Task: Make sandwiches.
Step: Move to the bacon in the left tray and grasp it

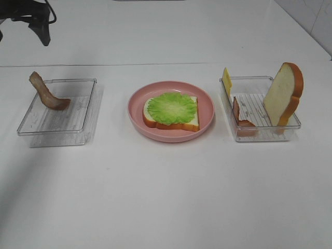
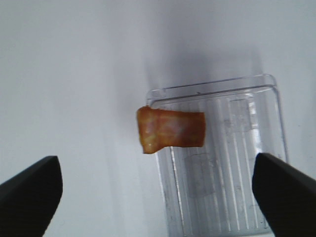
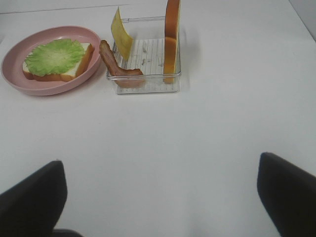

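Three containers stand in a row on the white table (image 1: 166, 197): a clear left tray (image 1: 62, 122), a pink plate (image 1: 135, 110) in the middle, and a clear right tray (image 1: 254, 109).

The left tray holds one brown bacon strip (image 1: 45, 93), which rests on the floor at the far-left corner and leans up over the rim.

On the plate, at the centre of the scene, lies the sandwich as built up to now: a bread slice (image 1: 171, 126) lying flat with a green lettuce leaf (image 1: 171, 108) spread on top.

The right tray holds three pieces. A yellow cheese slice (image 1: 226, 80) stands at its far-left corner, a second bacon strip (image 1: 238, 116) leans against the left wall toward the near end, and a second bread slice (image 1: 282, 93) stands on edge against the right wall.

The left gripper (image 2: 156, 168) hangs above the left tray's bacon with its jaws spread wide and nothing between them. The right gripper (image 3: 160, 160) is over bare table nearer than the right tray, likewise gaping and empty.
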Motion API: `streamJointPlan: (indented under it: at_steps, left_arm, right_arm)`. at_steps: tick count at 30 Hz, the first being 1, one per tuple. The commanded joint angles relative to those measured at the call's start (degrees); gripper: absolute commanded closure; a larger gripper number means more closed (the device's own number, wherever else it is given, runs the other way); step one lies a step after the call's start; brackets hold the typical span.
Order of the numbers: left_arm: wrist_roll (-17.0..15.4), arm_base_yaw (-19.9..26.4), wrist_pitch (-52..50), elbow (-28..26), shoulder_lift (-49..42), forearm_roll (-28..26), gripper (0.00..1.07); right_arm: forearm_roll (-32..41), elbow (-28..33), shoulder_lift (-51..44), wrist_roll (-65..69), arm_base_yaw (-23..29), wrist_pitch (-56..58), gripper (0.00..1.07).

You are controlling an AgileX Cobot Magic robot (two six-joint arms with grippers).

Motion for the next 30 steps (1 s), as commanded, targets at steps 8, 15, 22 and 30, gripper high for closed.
streamJointPlan:
  at_steps: [8,15,22,30]
  left_arm:
    - [2.12,2.41,5.67,0.52,4.93,-1.60,0.06]
    - [2.52,2.35,2.29,0.52,8.65,-3.27,0.06]
    - [2.52,2.23,-0.74,0.46,10.83,-3.27,0.06]
    - [2.52,2.23,-1.78,0.46,12.66,-3.27,0.06]
  right_arm:
    - [0.17,0.06,-1.43,-0.46,-0.11,-0.52,0.09]
    - [0.17,0.06,-1.43,-0.46,-0.11,-0.52,0.09]
    - [0.17,0.06,-1.43,-0.46,-0.11,-0.52,0.09]
    - [0.17,0.06,-1.43,-0.46,-0.11,-0.52,0.09]
